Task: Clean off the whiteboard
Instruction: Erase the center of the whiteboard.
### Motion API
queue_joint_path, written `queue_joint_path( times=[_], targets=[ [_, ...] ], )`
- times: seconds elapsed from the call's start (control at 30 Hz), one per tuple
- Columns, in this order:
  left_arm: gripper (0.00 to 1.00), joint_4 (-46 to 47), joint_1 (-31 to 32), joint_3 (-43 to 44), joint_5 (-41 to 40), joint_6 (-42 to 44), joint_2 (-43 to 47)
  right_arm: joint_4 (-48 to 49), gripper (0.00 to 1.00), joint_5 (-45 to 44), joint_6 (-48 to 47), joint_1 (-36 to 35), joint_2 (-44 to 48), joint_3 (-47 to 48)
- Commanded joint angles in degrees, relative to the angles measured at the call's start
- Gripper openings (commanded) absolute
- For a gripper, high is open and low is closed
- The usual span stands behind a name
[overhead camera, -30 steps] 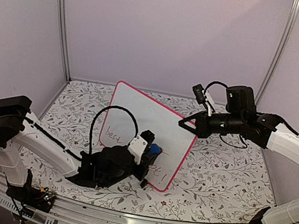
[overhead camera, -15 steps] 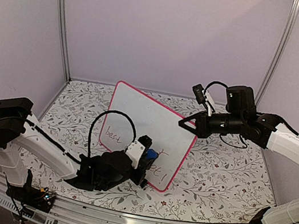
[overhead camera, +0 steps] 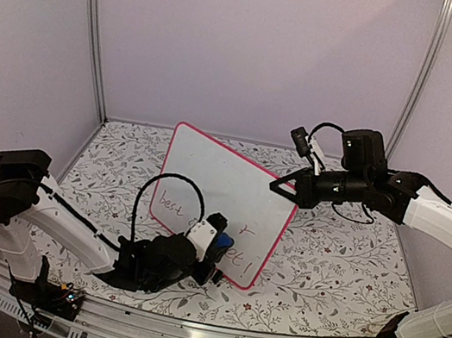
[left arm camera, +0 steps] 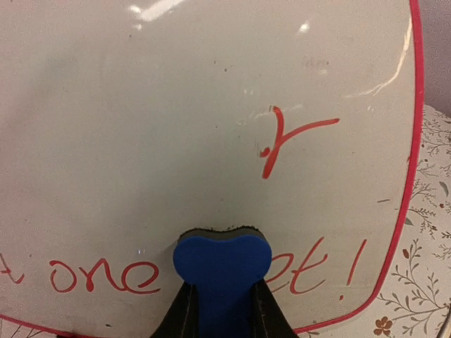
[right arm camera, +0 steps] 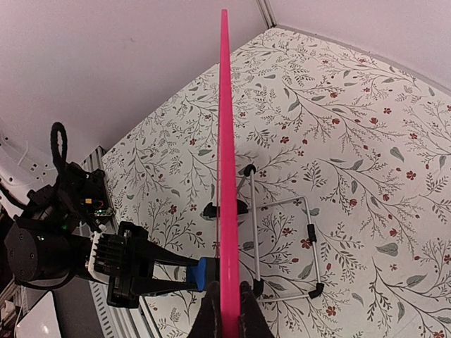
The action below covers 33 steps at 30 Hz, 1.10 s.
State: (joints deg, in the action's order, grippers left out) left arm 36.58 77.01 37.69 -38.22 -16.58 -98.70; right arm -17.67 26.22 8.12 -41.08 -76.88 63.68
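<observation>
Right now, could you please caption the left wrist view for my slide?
Left end effector holds a blue eraser against the whiteboard, with red handwriting beside it.

Left wrist view: blue eraser (left arm camera: 222, 271) covers several letters of the red writing (left arm camera: 99, 276); whiteboard (left arm camera: 176, 127) cropped at picture's left edge.

1. Pinches the whiteboard (overhead camera: 225, 173) by its pink right edge in the right gripper (overhead camera: 278, 187), jaws closed on the frame.
2. Grips a blue eraser (overhead camera: 225, 241) in the left gripper (overhead camera: 219, 249), closed around it, set against the board's lower face just ahead of the fingertips.
3. Shows red handwriting (overhead camera: 171, 204) left of the left gripper, more just to its right.
4. Stands tilted on the floral table (overhead camera: 341, 259), below the right gripper.
</observation>
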Motion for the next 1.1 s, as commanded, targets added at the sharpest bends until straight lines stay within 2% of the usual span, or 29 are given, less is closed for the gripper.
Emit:
queue_joint_path(
  times=[0.0, 0.33, 1.07],
  targets=[
    [0.09, -0.04, 0.56, -0.28, 0.73, 3.82, -0.47, -3.45, 0.0, 2.52, -3.02, -1.28, -1.07, -0.63],
    [0.09, 1.63, 0.09, 5.4, 1.49, 9.95, -0.86, -3.6, 0.0, 2.52, -2.96, -1.28, -0.99, -0.62],
    [0.09, 1.92, -4.13, 9.96, 4.11, 13.38, 0.69, -3.53, 0.0, 2.61, -2.98, -1.28, -1.16, -0.6]
  ],
)
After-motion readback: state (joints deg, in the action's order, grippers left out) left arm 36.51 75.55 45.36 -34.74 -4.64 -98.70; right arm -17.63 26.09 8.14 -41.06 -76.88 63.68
